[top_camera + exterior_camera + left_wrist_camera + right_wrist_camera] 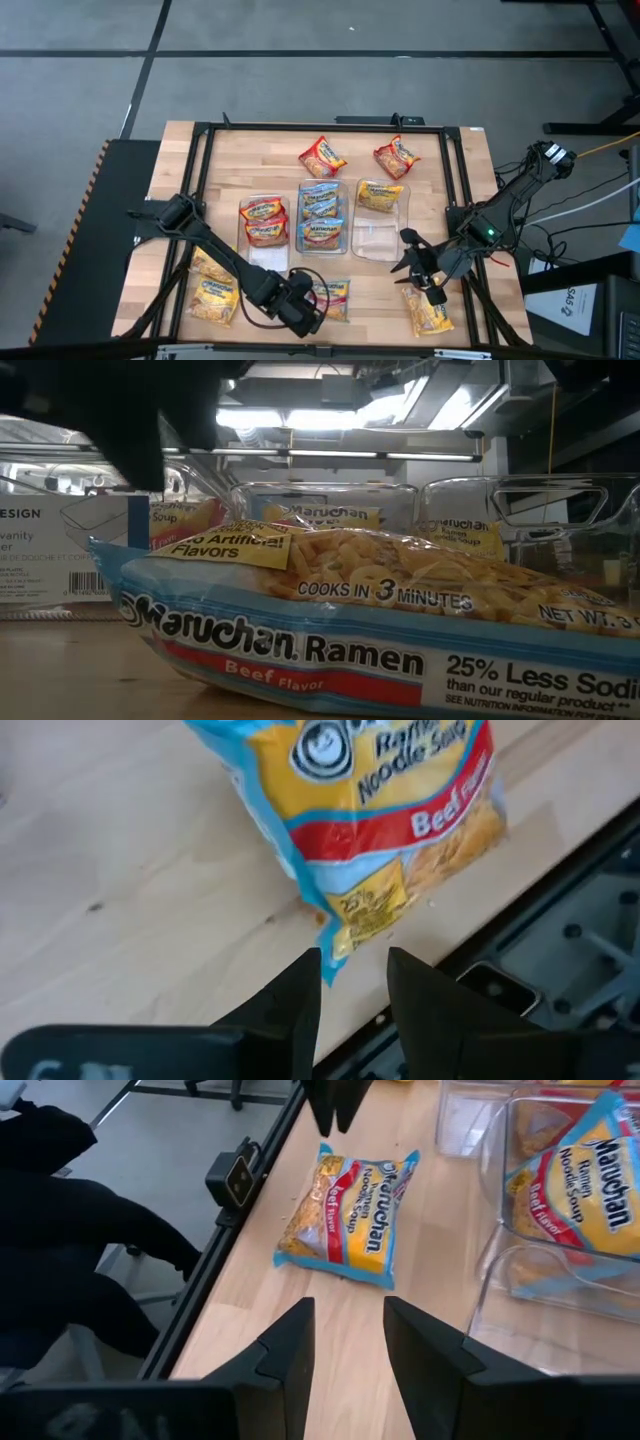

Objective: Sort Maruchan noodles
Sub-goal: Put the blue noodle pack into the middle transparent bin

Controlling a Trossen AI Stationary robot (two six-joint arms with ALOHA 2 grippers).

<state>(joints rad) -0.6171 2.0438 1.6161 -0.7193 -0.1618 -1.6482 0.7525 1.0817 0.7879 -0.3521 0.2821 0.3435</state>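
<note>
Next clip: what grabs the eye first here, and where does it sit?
Three clear bins stand side by side mid-table, holding sorted noodle packets. In the low view, a blue-edged beef ramen packet lies across the foreground. It lies at the table's near edge, with the left gripper just short of its corner, jaws open. The right gripper hangs empty to the right of the bins.

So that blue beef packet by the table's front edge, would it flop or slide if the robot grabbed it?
The beef packet looks like thin crinkly plastic, so its edges would probably bend and crackle. The noodle block visible inside should keep the middle fairly stiff, though likely brittle if squeezed hard. It lies flat on smooth wood, so a push would probably slide it rather than tip or roll it.
</note>
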